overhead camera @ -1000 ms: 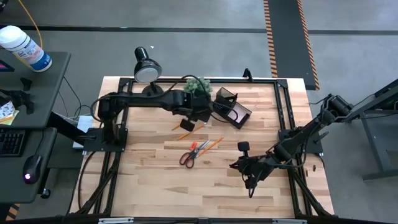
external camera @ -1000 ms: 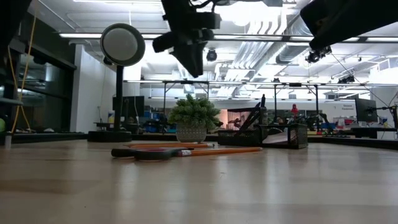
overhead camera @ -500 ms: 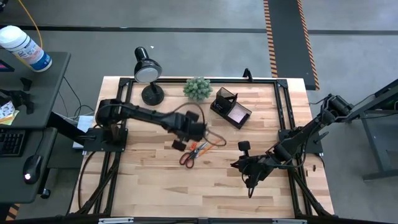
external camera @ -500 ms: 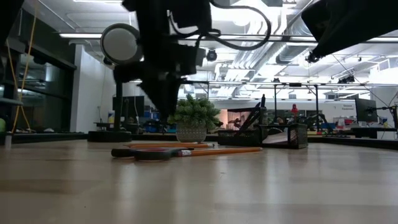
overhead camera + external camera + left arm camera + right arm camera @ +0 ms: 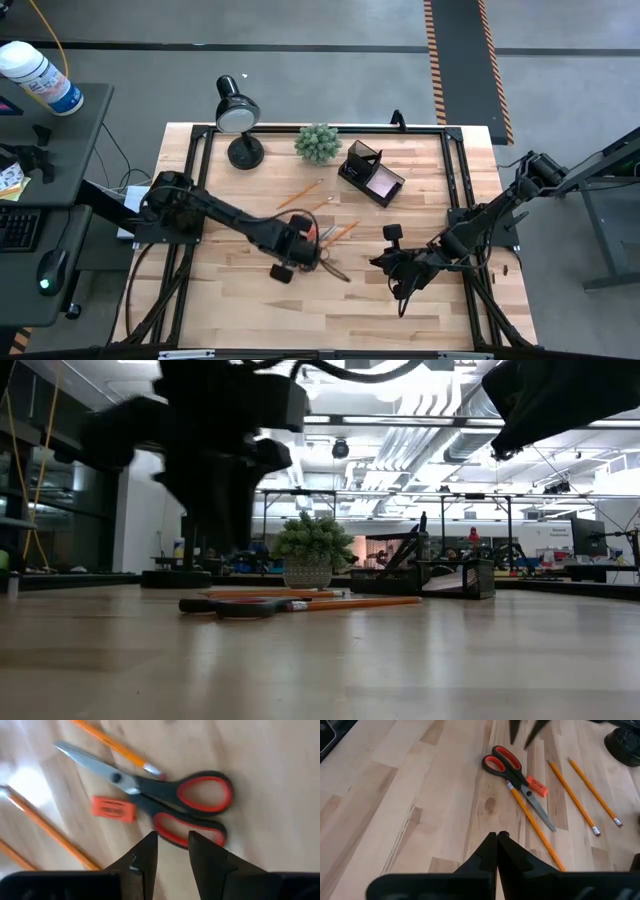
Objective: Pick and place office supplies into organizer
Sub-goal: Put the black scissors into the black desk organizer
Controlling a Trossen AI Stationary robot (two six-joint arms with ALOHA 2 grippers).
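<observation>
We find the bench carrying the organizer at its far edge. The left gripper hangs over the scissors, jaws parted and empty. The right gripper, pressed together, waits aside. Risk, as we judge it: the flat handles slip, or the eraser and pencil alongside get nudged.
</observation>
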